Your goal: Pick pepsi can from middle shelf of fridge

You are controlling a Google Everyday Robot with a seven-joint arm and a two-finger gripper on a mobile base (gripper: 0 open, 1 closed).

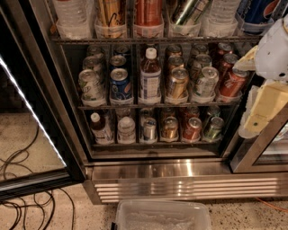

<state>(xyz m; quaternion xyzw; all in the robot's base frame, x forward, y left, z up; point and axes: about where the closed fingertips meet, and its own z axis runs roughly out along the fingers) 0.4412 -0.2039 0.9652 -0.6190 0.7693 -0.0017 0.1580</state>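
Observation:
The fridge [180, 170] stands open in front of me, with a steel frame and dark wire shelves. The pepsi can [119, 84], blue with a silver top, stands at the front of the middle shelf [153, 106], second holder from the left. A pale green-white can [90, 86] is to its left and a brown bottle [150, 77] to its right. My gripper [253, 120], pale yellow under a white arm part, hangs at the right edge of the view, in front of the fridge's right frame. It is well to the right of the pepsi can and apart from it.
Another blue can [258, 11] sits on the shelf above at the far right. Gold, pale and red cans fill the rest of the middle shelf. The glass door [27, 112] is swung open at left. Cables [18, 202] lie on the floor. A clear plastic bin [162, 216] sits below.

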